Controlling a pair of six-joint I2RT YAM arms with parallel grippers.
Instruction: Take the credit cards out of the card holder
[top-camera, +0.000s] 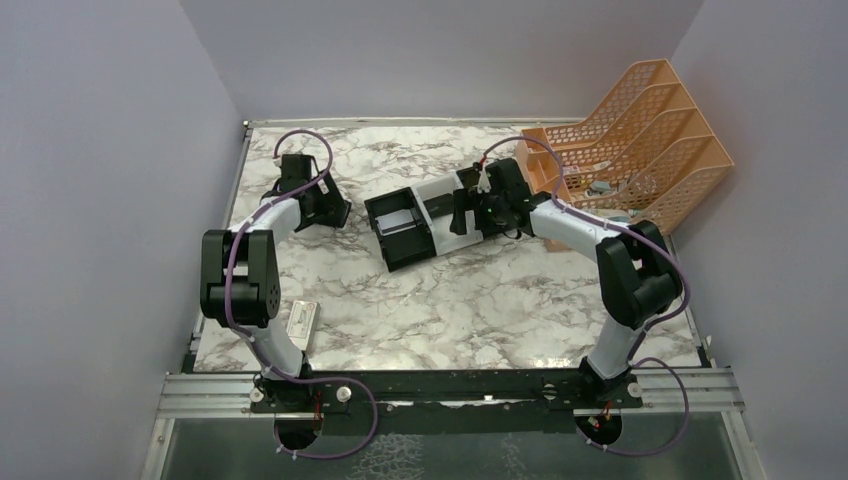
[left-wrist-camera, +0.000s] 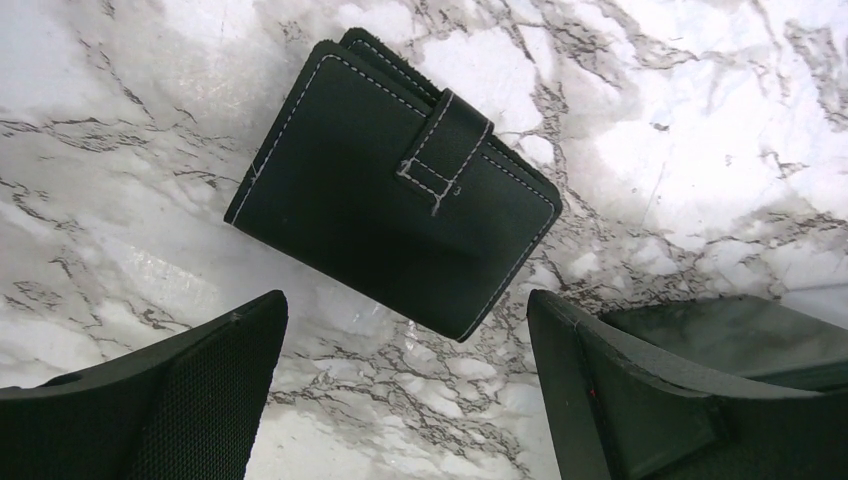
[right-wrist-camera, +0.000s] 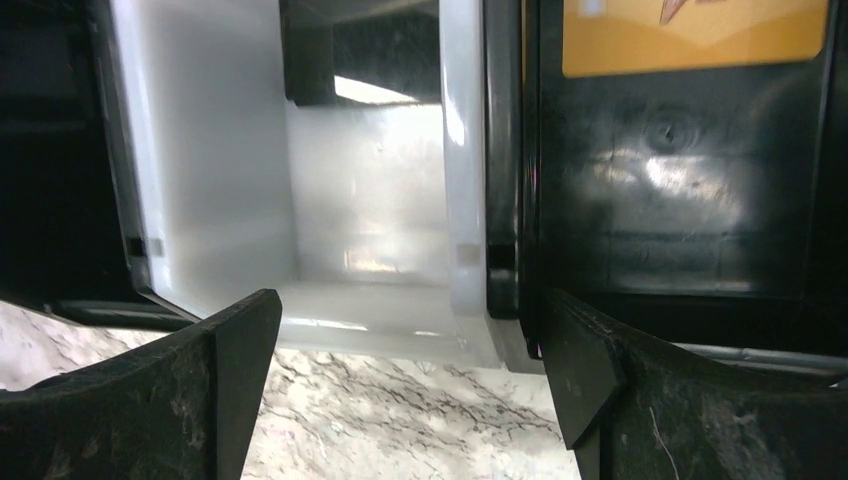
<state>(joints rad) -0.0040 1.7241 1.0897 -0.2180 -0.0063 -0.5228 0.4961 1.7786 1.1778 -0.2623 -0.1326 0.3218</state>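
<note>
Spreading under both arms is a white marble-patterned surface (top-camera: 470, 300) with grey veins, boxed in by plain pale lilac walls (top-camera: 100, 150) on 3 sides. An orange mesh file rack (top-camera: 640, 150) stands near the right tool (right-wrist-camera: 410, 310), off to its right. A small white box (top-camera: 303, 322) lies by the left arm's base, well behind the left tool (left-wrist-camera: 405, 325).

In the top view the left tool hides most of what lies under it. Only the left wrist view shows the flat black card holder (left-wrist-camera: 390, 190) with white stitching clearly, folded shut with its tab strap across one edge. Only the right wrist view shows a gold-tan rectangular card (right-wrist-camera: 695, 35). It lies in a black end compartment of the black-white-black 3-compartment plastic tray (right-wrist-camera: 465, 150), ahead and to the right of the right tool, whose gap faces the white middle compartment.

The card holder lies flat on the surface just ahead of the left tool, centred between its 2 fingers (left-wrist-camera: 180, 400) and touching neither. Both tools are spread wide and have hold of nothing.
</note>
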